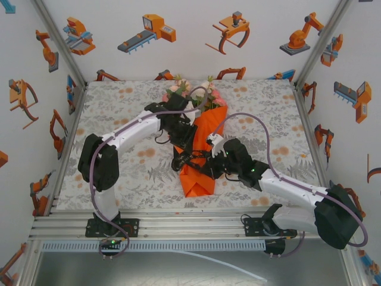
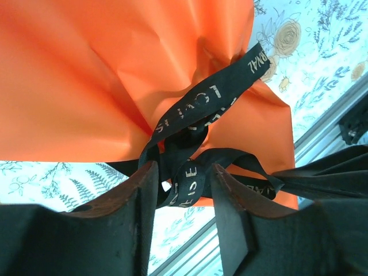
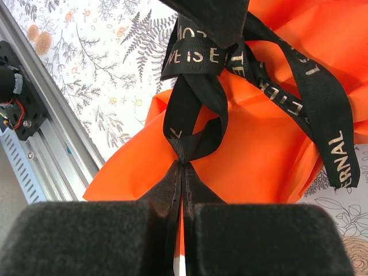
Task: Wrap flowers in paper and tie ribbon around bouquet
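Out on the middle of the table, on the grey leaf-print tablecloth [image 1: 131, 173], lies the bouquet [image 1: 208, 122]: its flowers [image 1: 193, 95], small pink, white and cream roses with green leaves, point toward the far wall, and the plain bright orange paper [image 1: 199, 179] wrapped round them as a cone runs back toward the arms. Both arms reach in over the cone's lower half, one from each side, their heads close together. A long, narrow black fabric ribbon [image 2: 198, 106] with pale lettering is looped and crossed over the paper where it gathers. From the left wrist, the left gripper [image 2: 184, 172] stands with its two fingers spread, a twisted strand of ribbon lying in the gap; a sliver of cloth shows beside the strand, so it is not pinched. From the right wrist, the right gripper [image 3: 183, 172] has its fingers pressed together on a strand of that ribbon, slack up to the crossing above. One loose end lies past the paper's edge onto the cloth
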